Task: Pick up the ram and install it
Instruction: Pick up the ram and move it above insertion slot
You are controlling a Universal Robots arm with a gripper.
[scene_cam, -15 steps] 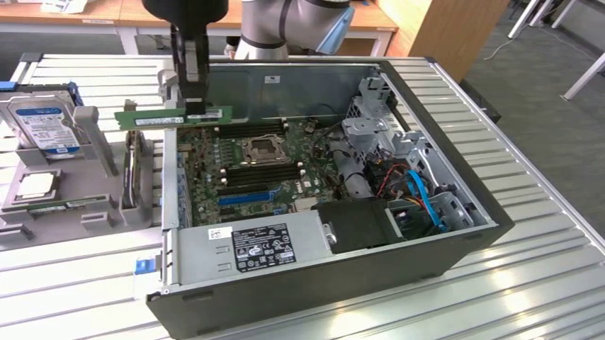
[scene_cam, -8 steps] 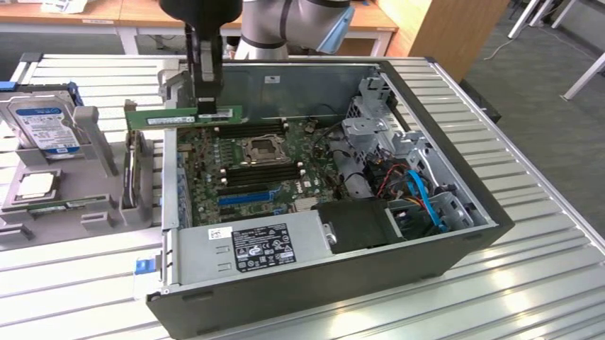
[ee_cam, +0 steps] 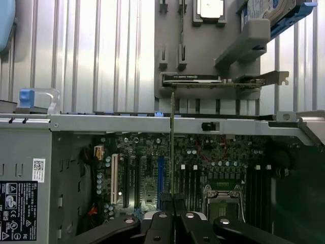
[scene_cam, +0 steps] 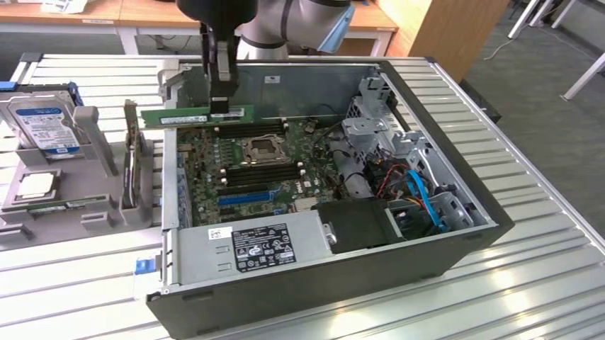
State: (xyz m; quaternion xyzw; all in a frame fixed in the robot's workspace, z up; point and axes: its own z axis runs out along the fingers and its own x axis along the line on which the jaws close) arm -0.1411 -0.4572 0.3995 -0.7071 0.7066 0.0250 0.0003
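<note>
The ram (scene_cam: 189, 117) is a long green stick with a white label. It hangs level above the far end of the motherboard (scene_cam: 208, 166) inside the open computer case (scene_cam: 454, 177). My gripper (scene_cam: 224, 108) comes down from above and is shut on the ram's upper edge, near its end toward the exterior view's right. The black memory slots (scene_cam: 248, 130) lie just below the stick, beside the CPU socket (scene_cam: 260, 149). In the wrist view the ram (ee_cam: 172, 147) shows edge-on as a thin line running out from my gripper (ee_cam: 173, 216), over the motherboard (ee_cam: 142, 168).
A grey parts holder (scene_cam: 95, 205) stands at the exterior view's left, with a hard drive (scene_cam: 42, 124), a CPU (scene_cam: 36, 185) and an upright expansion card (scene_cam: 132, 166). The power supply (scene_cam: 260, 248) fills the case's near end. Cables and a drive cage (scene_cam: 406, 184) crowd its right side.
</note>
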